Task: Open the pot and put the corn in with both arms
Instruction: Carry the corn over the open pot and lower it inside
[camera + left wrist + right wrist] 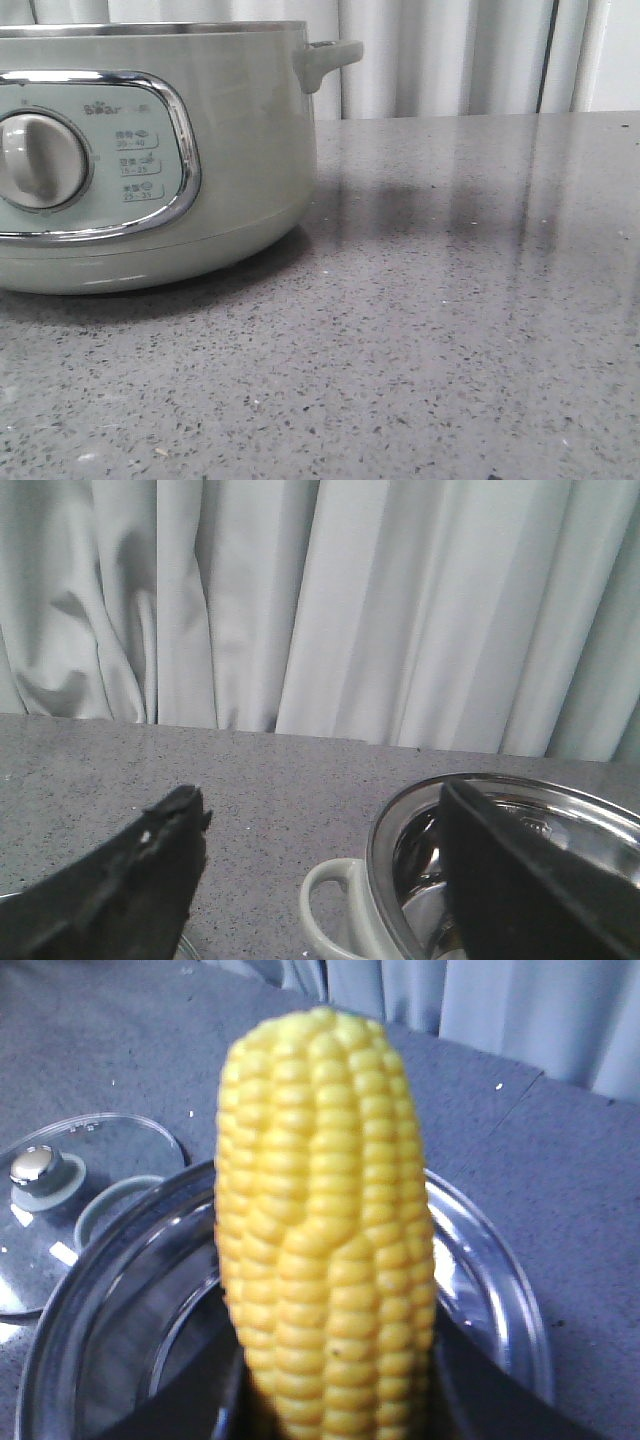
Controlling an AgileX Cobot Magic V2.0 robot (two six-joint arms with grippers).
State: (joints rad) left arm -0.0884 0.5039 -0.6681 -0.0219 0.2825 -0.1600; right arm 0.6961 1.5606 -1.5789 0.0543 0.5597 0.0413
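The lid (75, 1205) already lies on the counter at about nine o'clock of the open pot (480, 1270), so only the drop is left. My right fingers clamp the corn (325, 1230) over the steel bowl, long axis running straight out from them, free end pointing away. My left gripper (320, 825) hangs spread and empty beside the pot.

"Bear" logo on pot (240, 130) panel; small setting labels beside dial (40, 160) unreadable.
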